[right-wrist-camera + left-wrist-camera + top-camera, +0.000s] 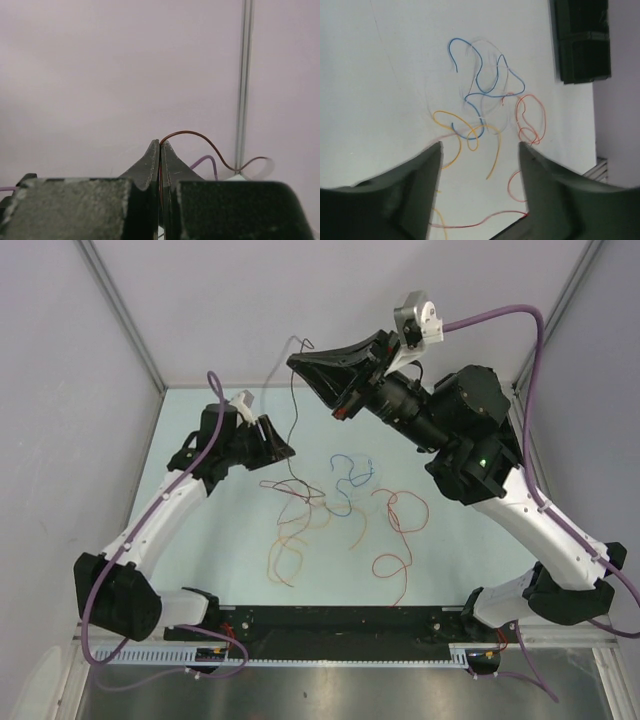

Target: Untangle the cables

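Several thin cables lie tangled on the pale table: a blue one point(350, 474), an orange-yellow one point(298, 532) and a red one point(401, 512). In the left wrist view the blue cable point(485, 77), yellow cable point(466, 132) and red cable point(530, 120) lie ahead of the fingers. My left gripper point(279, 446) point(480, 146) is open and empty, just left of the tangle. My right gripper point(294, 362) point(160, 143) is raised high at the back and is shut on a dark brown cable point(290, 412) point(201, 138). That cable hangs down into the tangle.
Pale walls with metal corner posts point(120, 310) close in the table on three sides. A black rail point(330, 620) with both arm bases runs along the near edge. A black block point(581, 40) shows at the top right of the left wrist view.
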Motion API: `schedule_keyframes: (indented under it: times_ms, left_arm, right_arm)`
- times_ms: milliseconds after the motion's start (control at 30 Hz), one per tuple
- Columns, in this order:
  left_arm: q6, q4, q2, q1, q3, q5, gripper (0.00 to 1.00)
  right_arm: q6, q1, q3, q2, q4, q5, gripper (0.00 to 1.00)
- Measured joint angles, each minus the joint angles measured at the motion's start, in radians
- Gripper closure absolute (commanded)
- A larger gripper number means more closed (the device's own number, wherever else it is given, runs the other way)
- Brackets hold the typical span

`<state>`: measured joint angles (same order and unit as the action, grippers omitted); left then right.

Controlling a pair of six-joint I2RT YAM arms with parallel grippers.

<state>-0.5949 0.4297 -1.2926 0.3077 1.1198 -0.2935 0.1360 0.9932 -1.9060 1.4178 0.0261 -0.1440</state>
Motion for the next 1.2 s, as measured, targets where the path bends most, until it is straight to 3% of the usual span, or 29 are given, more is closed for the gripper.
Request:
schedule_keyframes:
  times_ms: [100, 267, 400, 600, 833, 1100, 1133, 1167, 1200]
  left_arm:
    - [0.024, 0.008, 0.018, 0.003, -0.001, 0.002, 0.08]
    - [0.026, -0.022, 0.167, 0.003, -0.119, 0.02, 0.06]
    - [-0.016, -0.151, 0.376, 0.031, -0.361, 0.014, 0.06]
    - [-0.088, -0.368, 0.596, 0.199, -0.679, 0.047, 0.0]
    - [-0.056, -0.568, 0.53, 0.399, -0.708, 0.159, 0.0]
    - [-0.005, -0.796, 0.25, 0.483, -0.672, 0.225, 0.02]
    - [-0.001, -0.816, 0.215, 0.494, -0.658, 0.232, 0.05]
    - [0.004, -0.835, 0.176, 0.509, -0.639, 0.242, 0.23]
    - [0.011, -0.858, 0.138, 0.524, -0.619, 0.25, 0.5]
  right_arm:
    - [-0.018, -0.002, 0.02, -0.001, -0.034, 0.011, 1.0]
    - [-0.037, -0.007, 0.06, 0.003, -0.097, 0.043, 1.0]
    - [-0.058, -0.012, 0.06, 0.003, -0.124, 0.075, 1.0]
    - [-0.07, -0.031, 0.06, 0.001, -0.137, 0.107, 1.0]
    - [-0.088, -0.042, 0.06, -0.001, -0.151, 0.129, 1.0]
    - [-0.09, -0.042, 0.06, -0.01, -0.175, 0.133, 1.0]
    - [-0.092, -0.042, 0.06, -0.012, -0.178, 0.137, 1.0]
    - [-0.093, -0.042, 0.06, -0.014, -0.18, 0.14, 1.0]
    - [-0.094, -0.042, 0.06, -0.016, -0.184, 0.143, 1.0]
